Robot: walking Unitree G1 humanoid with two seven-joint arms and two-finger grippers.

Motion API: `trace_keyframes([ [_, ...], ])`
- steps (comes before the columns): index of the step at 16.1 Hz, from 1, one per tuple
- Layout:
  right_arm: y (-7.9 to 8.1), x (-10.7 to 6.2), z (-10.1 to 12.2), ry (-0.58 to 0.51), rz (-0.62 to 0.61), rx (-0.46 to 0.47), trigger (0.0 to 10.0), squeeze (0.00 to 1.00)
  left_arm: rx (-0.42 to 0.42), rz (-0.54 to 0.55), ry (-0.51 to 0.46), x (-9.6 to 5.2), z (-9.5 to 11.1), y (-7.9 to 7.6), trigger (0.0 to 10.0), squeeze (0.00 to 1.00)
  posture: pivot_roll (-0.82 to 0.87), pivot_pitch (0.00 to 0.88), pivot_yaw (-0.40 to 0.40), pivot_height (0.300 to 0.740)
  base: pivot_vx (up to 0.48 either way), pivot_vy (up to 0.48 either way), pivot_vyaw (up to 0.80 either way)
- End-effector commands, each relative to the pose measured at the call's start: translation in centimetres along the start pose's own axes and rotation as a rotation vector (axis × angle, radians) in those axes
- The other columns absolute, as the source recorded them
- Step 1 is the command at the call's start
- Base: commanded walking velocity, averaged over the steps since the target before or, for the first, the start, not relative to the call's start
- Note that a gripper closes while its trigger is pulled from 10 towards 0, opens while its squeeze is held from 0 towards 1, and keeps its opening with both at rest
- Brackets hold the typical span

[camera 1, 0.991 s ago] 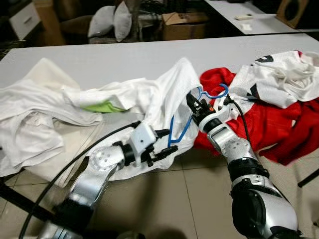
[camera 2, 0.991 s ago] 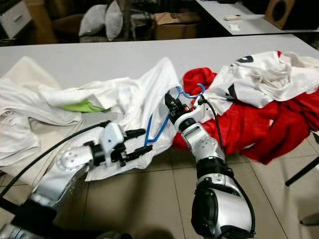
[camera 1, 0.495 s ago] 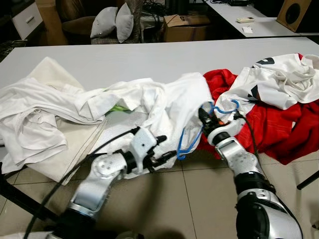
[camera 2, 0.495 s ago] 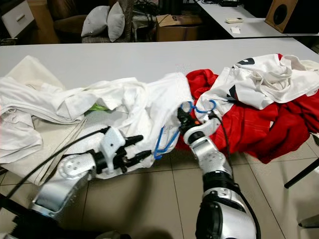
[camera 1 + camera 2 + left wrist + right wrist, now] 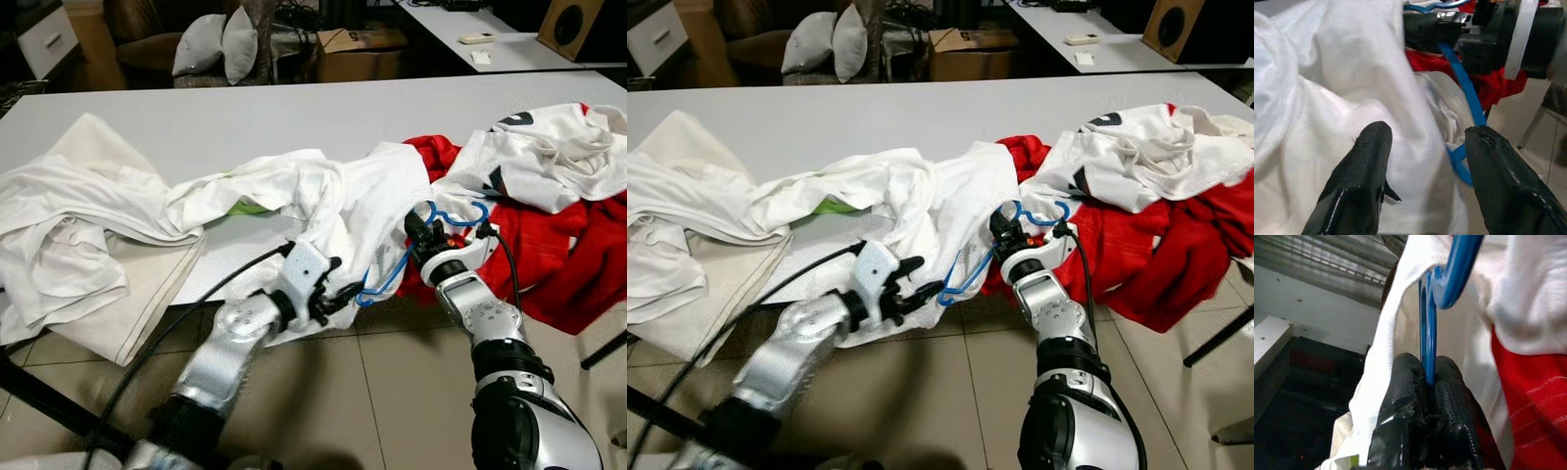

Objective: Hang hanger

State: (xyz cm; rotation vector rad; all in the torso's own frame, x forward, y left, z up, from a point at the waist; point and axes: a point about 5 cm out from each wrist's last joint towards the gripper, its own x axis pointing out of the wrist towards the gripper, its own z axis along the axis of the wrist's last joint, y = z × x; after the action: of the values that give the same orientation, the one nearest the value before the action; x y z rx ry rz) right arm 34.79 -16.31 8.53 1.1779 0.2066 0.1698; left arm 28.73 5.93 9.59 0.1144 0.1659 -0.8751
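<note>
A blue plastic hanger (image 5: 392, 277) pokes out of a white garment (image 5: 333, 201) at the table's front edge, its hook (image 5: 453, 211) curling over red cloth. My right gripper (image 5: 416, 230) is shut on the hanger near its neck; the right wrist view has both fingertips (image 5: 1400, 396) pinching the blue bar (image 5: 1428, 333). My left gripper (image 5: 338, 289) is open at the garment's hanging hem, by the hanger's lower end. In the left wrist view its two fingers (image 5: 1369, 171) stand spread, with white cloth and the blue hanger arm (image 5: 1462, 83) between them.
The grey table (image 5: 245, 117) carries a heap of white clothes (image 5: 69, 215) at the left and red and white garments (image 5: 549, 196) at the right. Tiled floor (image 5: 392, 392) lies below the front edge. Cushions and a cardboard box stand behind the table.
The left gripper has moved slightly right to the garment's hem beside the hanger's lower end. The right gripper keeps its hold on the hanger. The view has shifted slightly.
</note>
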Motion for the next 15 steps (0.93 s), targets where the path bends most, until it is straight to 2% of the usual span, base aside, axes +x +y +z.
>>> trace_keyframes([
  [1, 0.2, -0.1, 0.5, -0.019, 0.014, 0.003, 10.0, 0.00, 0.009, 0.014, 0.029, 0.3, -0.2, 0.2, 10.0, 0.00, -0.04, 0.000, 0.013, 0.740, 0.000, 0.000, 0.00],
  [5, 0.3, -0.1, -0.1, -0.015, 0.015, 0.017, 10.0, 0.00, -0.080, 0.110, 0.074, 1.4, -1.7, 1.2, 10.0, 0.00, -0.05, 0.000, 0.019, 0.740, 0.000, 0.000, 0.00],
  [6, 0.4, -0.1, -0.1, -0.014, 0.019, 0.017, 10.0, 0.00, -0.063, 0.137, 0.099, 1.4, -1.9, 1.6, 10.0, 0.00, -0.05, 0.000, 0.020, 0.740, 0.000, 0.000, 0.00],
  [7, 0.5, 0.0, -0.2, -0.015, 0.021, 0.018, 10.0, 0.00, -0.059, 0.170, 0.105, 1.4, -1.9, 2.1, 6.9, 0.00, -0.05, 0.000, 0.021, 0.740, 0.000, 0.000, 0.00],
  [8, 0.6, 0.0, -0.2, -0.014, 0.024, 0.017, 10.0, 0.00, -0.075, 0.192, 0.095, 1.4, -1.9, 2.5, 1.5, 0.00, -0.05, 0.000, 0.023, 0.740, 0.000, 0.000, 0.00],
  [9, 0.7, 0.0, -0.1, -0.014, 0.028, 0.017, 10.0, 0.00, -0.072, 0.194, 0.095, 1.3, -1.8, 2.7, 0.0, 0.00, -0.05, 0.000, 0.023, 0.740, 0.000, 0.000, 0.00],
  [15, 0.8, 0.0, 0.0, -0.019, 0.030, 0.017, 10.0, 0.00, -0.066, 0.192, 0.089, 1.2, -2.0, 3.0, 0.0, 0.00, -0.05, 0.000, 0.024, 0.740, 0.000, 0.000, 0.00],
])
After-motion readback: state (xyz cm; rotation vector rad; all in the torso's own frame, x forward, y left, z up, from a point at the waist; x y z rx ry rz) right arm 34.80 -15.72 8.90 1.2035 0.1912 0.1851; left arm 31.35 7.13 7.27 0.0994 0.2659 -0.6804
